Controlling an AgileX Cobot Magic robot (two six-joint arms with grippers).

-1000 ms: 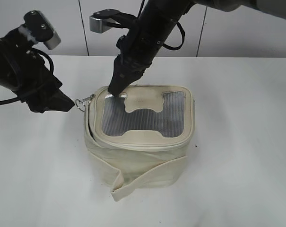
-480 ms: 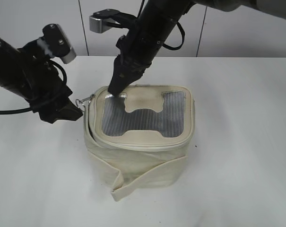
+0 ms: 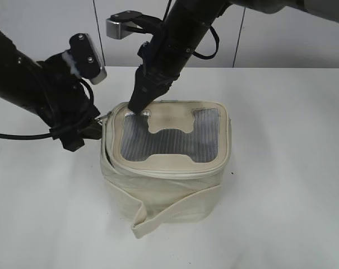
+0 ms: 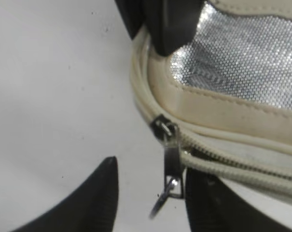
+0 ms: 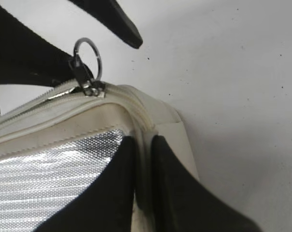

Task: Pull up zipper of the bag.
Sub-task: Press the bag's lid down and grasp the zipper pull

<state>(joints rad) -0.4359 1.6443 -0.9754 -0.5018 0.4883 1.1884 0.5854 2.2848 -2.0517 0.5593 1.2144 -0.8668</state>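
Observation:
The cream bag (image 3: 169, 185) stands mid-table with its silver ribbed lid panel facing up. The zipper runs round the lid rim; a silver slider with a ring pull (image 3: 102, 119) hangs at the lid's far left corner. My left gripper (image 3: 89, 132) is open at that corner. In the left wrist view the ring pull (image 4: 167, 191) hangs between its open fingers (image 4: 153, 198), close to the right one, and the track behind the slider looks closed. My right gripper (image 3: 137, 106) is shut on the lid rim (image 5: 143, 140) next to the slider (image 5: 88, 84).
The loose cream strap (image 3: 158, 216) wraps the bag's body and trails onto the white table (image 3: 287, 168) in front. A grey panelled wall (image 3: 270, 45) stands behind. Both arms crowd the bag's far left corner.
My left arm has moved right, up to the bag's left corner, so the ring pull now lies between its fingers. The right arm and the bag have not moved.

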